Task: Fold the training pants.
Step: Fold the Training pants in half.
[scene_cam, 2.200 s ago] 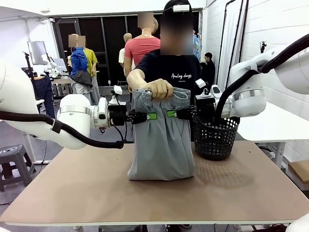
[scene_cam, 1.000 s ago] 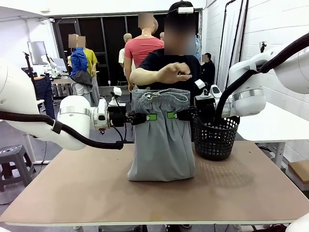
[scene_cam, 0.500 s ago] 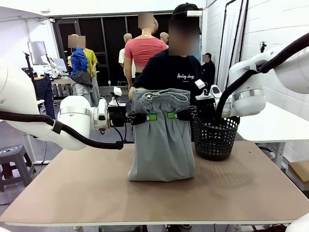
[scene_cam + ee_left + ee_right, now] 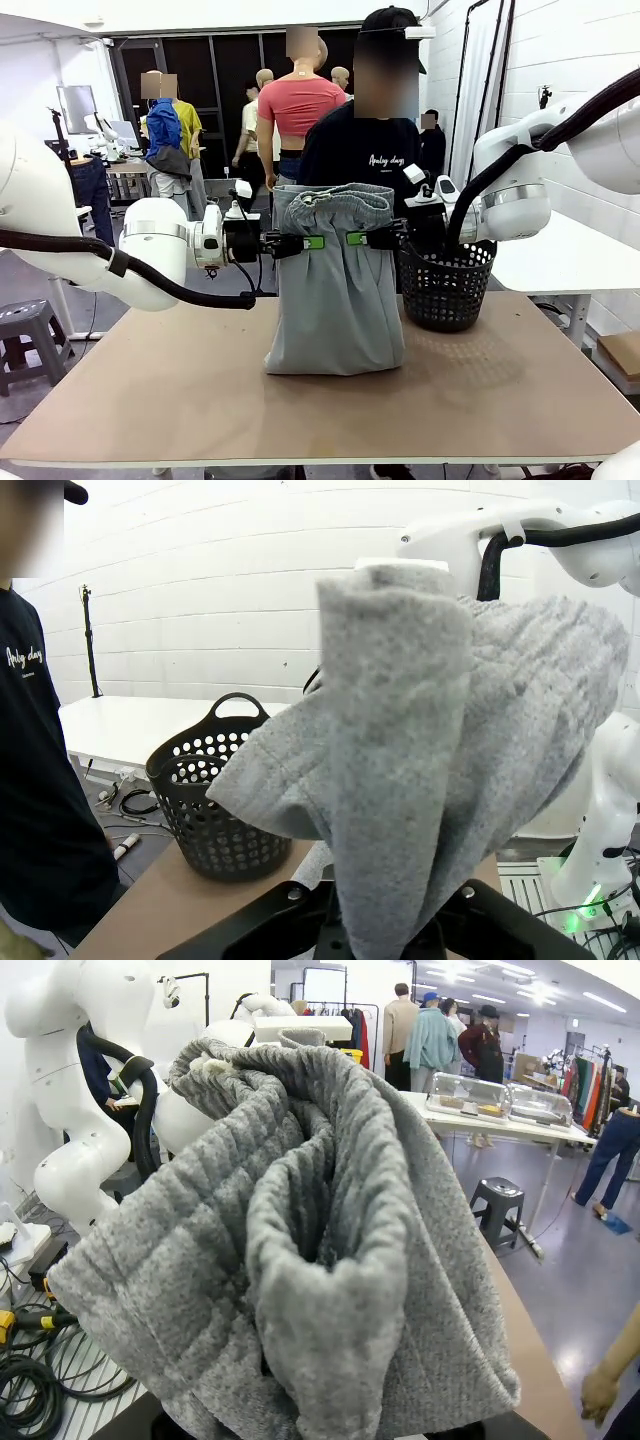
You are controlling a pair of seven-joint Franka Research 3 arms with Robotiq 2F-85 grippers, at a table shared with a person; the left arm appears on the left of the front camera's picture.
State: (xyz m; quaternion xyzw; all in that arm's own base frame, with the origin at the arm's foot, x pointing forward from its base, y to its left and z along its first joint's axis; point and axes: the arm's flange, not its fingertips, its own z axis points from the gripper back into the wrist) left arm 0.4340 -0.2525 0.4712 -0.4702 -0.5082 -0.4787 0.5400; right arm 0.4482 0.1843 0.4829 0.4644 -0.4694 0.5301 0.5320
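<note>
The training pants (image 4: 335,285) hang upright, hem resting on the table (image 4: 200,400) beside the black basket (image 4: 447,285). The left pincer (image 4: 312,241) and right pincer (image 4: 356,237) each clamp the waistband. The person's shirt (image 4: 375,150) print seems to read "Analog days".

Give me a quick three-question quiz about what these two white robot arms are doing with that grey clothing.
1. True or false: the light grey soft-fabric training pants lie flat on the brown table.
2. What pinches the pants' sides? A) the person's hands B) the left gripper and the right gripper C) nothing
3. Fill in: right of the pants stands a black mesh ____.

Key: 1 false, they hang upright with the bottom resting on the table; 2 B; 3 basket.
</note>
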